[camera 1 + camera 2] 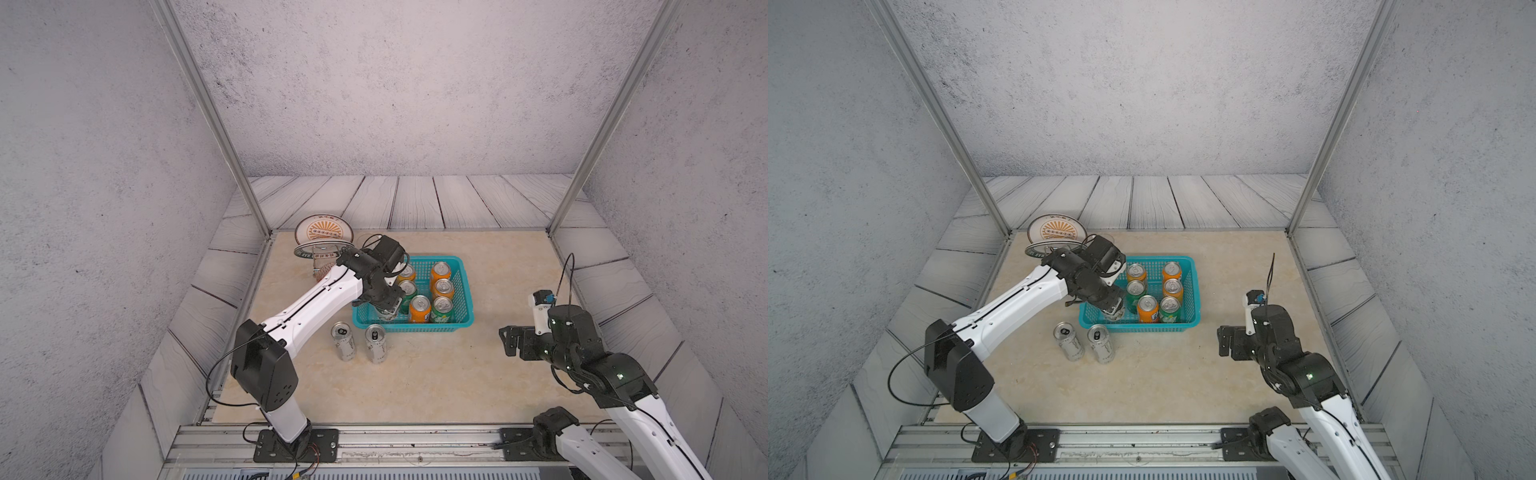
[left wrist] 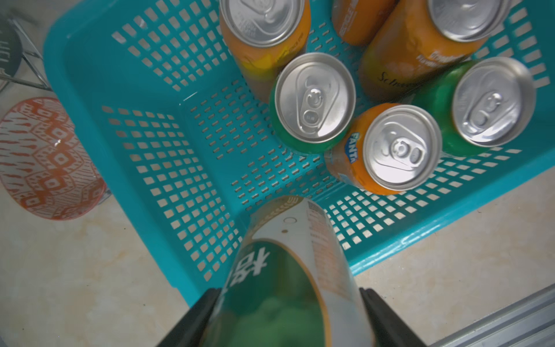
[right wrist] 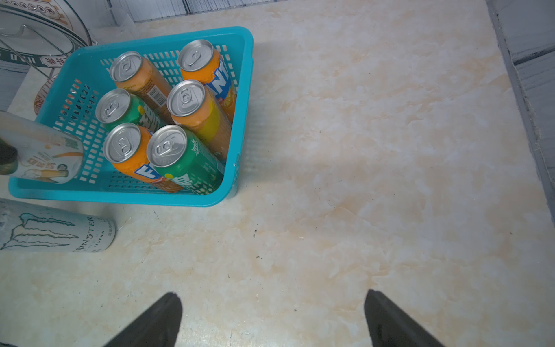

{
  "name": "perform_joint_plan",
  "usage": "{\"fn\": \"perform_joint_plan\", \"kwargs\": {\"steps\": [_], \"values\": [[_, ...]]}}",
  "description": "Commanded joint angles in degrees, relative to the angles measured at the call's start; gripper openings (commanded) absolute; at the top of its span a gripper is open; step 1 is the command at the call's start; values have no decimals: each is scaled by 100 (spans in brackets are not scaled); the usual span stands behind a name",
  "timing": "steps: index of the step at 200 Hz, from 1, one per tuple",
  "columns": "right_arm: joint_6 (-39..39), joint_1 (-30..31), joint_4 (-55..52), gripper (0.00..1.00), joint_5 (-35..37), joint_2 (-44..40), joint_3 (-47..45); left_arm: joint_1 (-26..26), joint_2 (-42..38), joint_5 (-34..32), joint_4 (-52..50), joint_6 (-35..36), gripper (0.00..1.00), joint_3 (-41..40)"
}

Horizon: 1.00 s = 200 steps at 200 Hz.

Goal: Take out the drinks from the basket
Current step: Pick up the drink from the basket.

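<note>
two silver cans [image 1: 376, 344] out on table [image 1: 457, 374], left gripper [image 2: 289, 297] clamped on green can [image 2: 288, 258] at basket [image 1: 419, 328] corner, six cans [image 1: 419, 309] left inside, right gripper [image 3: 271, 296] spread wide, empty.

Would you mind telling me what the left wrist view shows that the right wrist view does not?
Left wrist only: both fingers of the left end effector flanking the green-and-white can. Right wrist only: a silver-white can on the tabletop and the open right end effector. Shared: the teal basket, six upright cans inside it, and that held can.
</note>
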Motion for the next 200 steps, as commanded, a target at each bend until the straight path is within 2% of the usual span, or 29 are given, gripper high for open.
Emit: {"fn": "perform_joint_plan", "kwargs": {"steps": [1, 44, 98, 149, 200], "values": [[56, 14, -39, 99, -53, -56, -30, -110, -401, -126, -104, -105, 64, 271], [61, 19, -52, 99, -54, -49, -6, -354, -808, -271, -114, -156, 64, 341], [41, 19, -54, 100, -45, -30, 34, -933, -1150, -541, -132, -352, 63, 354], [39, 16, -50, 99, -42, -12, 43, -1591, -1185, -892, -98, -592, 63, 191], [37, 15, -48, 99, -54, -12, 42, -1817, -978, -898, -103, -611, 63, 153]]}}
